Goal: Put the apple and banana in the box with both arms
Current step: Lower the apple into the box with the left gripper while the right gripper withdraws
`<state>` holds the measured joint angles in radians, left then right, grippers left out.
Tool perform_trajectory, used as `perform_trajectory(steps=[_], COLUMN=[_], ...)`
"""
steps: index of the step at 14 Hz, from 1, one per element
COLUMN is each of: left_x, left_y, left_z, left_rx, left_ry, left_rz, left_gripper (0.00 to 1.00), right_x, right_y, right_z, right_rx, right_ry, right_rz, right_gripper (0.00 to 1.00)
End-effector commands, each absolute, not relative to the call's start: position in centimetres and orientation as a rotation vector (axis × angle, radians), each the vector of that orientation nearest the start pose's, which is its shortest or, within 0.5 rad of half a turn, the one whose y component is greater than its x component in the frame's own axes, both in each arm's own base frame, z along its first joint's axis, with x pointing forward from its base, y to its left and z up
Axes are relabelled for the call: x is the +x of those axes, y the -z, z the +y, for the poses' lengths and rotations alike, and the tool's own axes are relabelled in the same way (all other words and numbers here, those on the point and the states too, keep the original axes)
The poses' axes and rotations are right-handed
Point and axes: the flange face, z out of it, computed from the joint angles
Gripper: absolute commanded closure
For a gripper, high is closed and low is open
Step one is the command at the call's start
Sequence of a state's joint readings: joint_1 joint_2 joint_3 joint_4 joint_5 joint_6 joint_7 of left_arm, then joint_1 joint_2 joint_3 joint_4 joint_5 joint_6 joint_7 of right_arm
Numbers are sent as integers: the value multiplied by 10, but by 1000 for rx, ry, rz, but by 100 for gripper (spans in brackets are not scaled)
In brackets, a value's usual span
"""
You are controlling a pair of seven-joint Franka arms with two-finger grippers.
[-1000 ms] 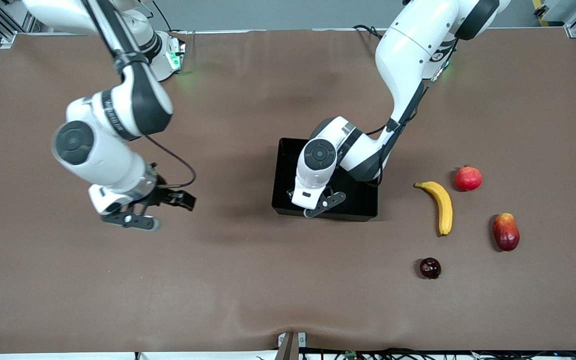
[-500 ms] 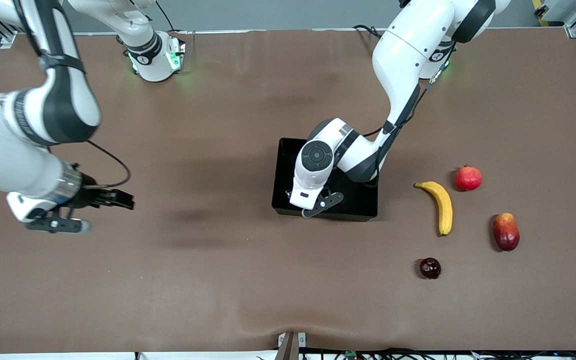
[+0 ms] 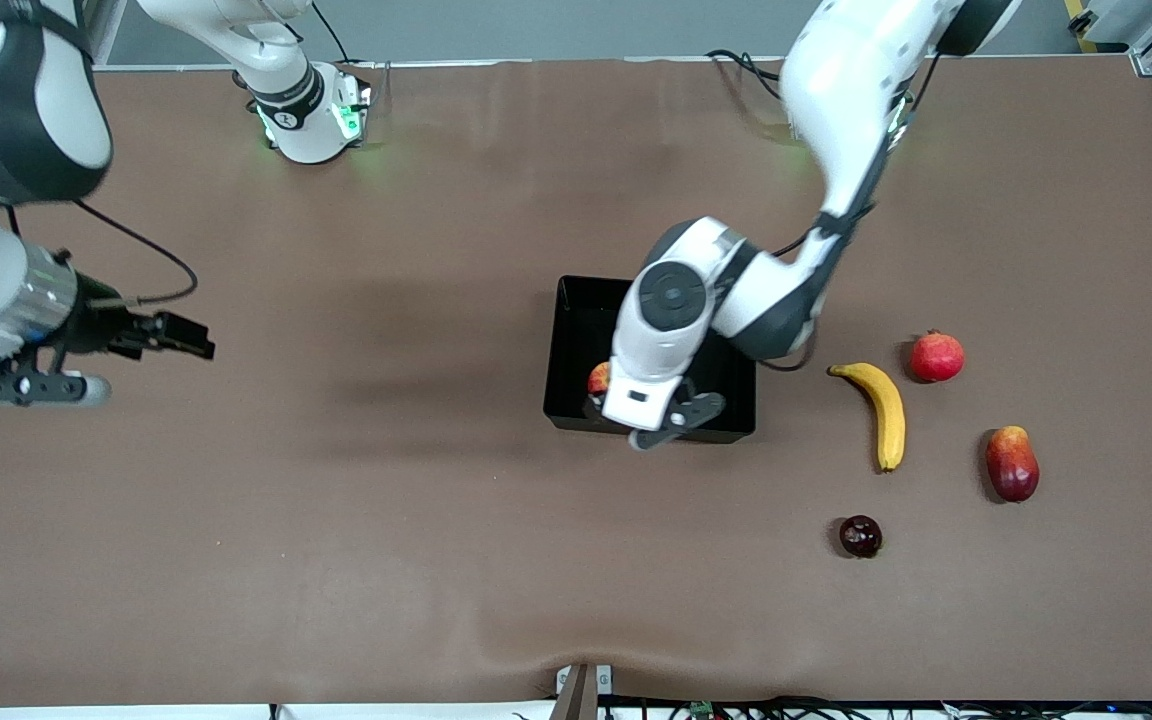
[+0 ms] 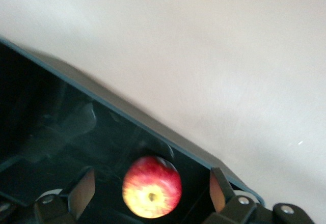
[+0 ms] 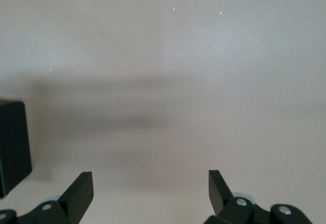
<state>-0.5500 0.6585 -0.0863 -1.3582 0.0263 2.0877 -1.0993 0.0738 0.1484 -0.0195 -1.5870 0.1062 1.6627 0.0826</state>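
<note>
Down in the box (image 3: 576,310) sits the apple (image 4: 152,187), dropped by the left claw (image 4: 150,191), now spread and lifting. 1 of 2 done. Banana (image 3: 884,411) still on the tabletop (image 3: 436,550); right claw (image 5: 150,191), spread, has backed away.

The apple (image 3: 598,378) lies in the box (image 3: 576,300) at mid-table; the banana (image 3: 884,409) lies on the table (image 3: 436,550) beside the box, toward the left arm's end
</note>
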Motion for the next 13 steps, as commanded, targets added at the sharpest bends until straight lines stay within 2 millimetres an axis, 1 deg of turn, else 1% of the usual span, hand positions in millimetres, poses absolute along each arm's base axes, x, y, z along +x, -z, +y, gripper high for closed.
perform_trajectory(steps=[1, 2, 3, 4, 5, 6, 7, 8, 9, 11, 12, 13], left_x=[616, 622, 628, 633, 637, 641, 646, 649, 648, 646, 641, 637], left_y=[-413, -432, -448, -458, -462, -458, -451, -438, -418, -382, -358, -334], left_z=[-355, -331, -301, -270, -239, -211, -182, -152, -129, -99, -92, -77], left_rx=[-3095, -3091, -3083, -3074, -3062, -3052, -3052, -3046, -3036, -3033, -3033, -3044], left_ry=[57, 55, 40, 9, -40, -91, -120, -163, -209, -228, -236, -218], left_rz=[-709, -693, -669, -625, -580, -537, -499, -484, -486, -505, -509, -509], left_gripper=[0, 0, 0, 0, 0, 0, 0, 0, 0, 0, 0, 0], right_x=[571, 562, 554, 547, 542, 541, 541, 540, 539, 535, 534, 532], right_y=[-570, -579, -589, -597, -601, -605, -619, -635, -646, -654, -655, -656], right_z=[42, 43, 43, 46, 48, 47, 46, 40, 37, 26, 25, 26], right_rx=[-3080, -3086, -3091, -3091, -3091, -3090, -3089, -3088, -3088, -3085, -3085, -3085], right_ry=[-139, -155, -162, -176, -199, -206, -179, -150, -137, -152, -154, -164], right_rz=[23, 15, 8, -3, -33, -60, -86, -100, -118, -109, -107, -105], right_gripper=[0, 0, 0, 0, 0, 0, 0, 0, 0, 0, 0, 0])
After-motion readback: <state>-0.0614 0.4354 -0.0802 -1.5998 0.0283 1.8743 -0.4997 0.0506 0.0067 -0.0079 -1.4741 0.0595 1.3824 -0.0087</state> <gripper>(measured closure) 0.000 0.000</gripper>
